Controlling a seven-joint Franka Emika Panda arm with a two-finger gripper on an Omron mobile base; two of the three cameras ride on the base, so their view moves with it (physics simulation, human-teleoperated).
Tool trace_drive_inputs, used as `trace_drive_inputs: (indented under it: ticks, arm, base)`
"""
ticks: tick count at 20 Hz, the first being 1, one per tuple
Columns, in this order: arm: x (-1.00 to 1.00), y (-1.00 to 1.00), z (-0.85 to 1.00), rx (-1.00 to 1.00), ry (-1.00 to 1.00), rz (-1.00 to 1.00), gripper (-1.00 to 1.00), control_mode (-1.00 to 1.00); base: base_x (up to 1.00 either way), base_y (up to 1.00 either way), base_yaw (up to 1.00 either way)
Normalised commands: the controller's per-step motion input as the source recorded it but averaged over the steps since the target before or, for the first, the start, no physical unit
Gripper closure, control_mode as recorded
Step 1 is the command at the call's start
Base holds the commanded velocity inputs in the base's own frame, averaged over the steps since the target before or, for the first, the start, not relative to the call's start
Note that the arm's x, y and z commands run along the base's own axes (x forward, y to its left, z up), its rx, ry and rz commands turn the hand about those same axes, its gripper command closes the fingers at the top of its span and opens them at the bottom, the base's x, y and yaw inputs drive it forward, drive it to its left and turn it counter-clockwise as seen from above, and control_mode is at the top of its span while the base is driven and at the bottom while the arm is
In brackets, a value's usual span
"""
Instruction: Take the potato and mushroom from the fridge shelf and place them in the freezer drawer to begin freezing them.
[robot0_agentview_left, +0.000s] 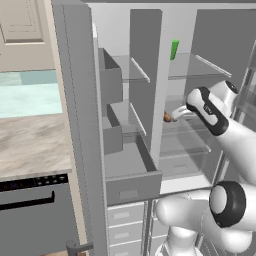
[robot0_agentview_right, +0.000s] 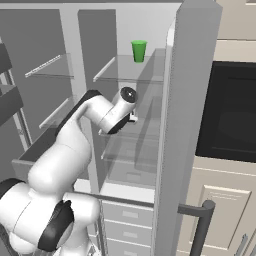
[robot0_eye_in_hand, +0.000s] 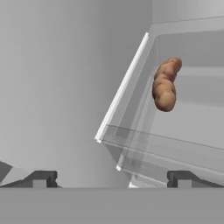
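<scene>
The potato (robot0_eye_in_hand: 165, 85) lies on the fridge shelf (robot0_eye_in_hand: 192, 127), ahead of the gripper (robot0_eye_in_hand: 109, 178) and off to one side of its line, well clear of both fingertips (robot0_eye_in_hand: 40, 178). In the left base view a brown bit of the potato (robot0_agentview_left: 168, 117) shows just beyond the hand. The gripper is spread wide and holds nothing. The freezer drawer (robot0_agentview_left: 131, 186) stands pulled out below and to the left of the hand. A green cup (robot0_agentview_right: 139, 51) sits on a higher shelf, above the gripper.
</scene>
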Motion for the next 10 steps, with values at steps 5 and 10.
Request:
trace_drive_inputs:
  ticks: [5,10]
  arm:
    - [0.37,-0.02,-0.26,0.0,0.0,0.0,-1.0,-1.0]
    - [0.37,0.0,-0.22,0.0,0.0,0.0,-1.0,-1.0]
  base:
    - [0.0,0.0,0.0]
    - [0.0,0.0,0.0]
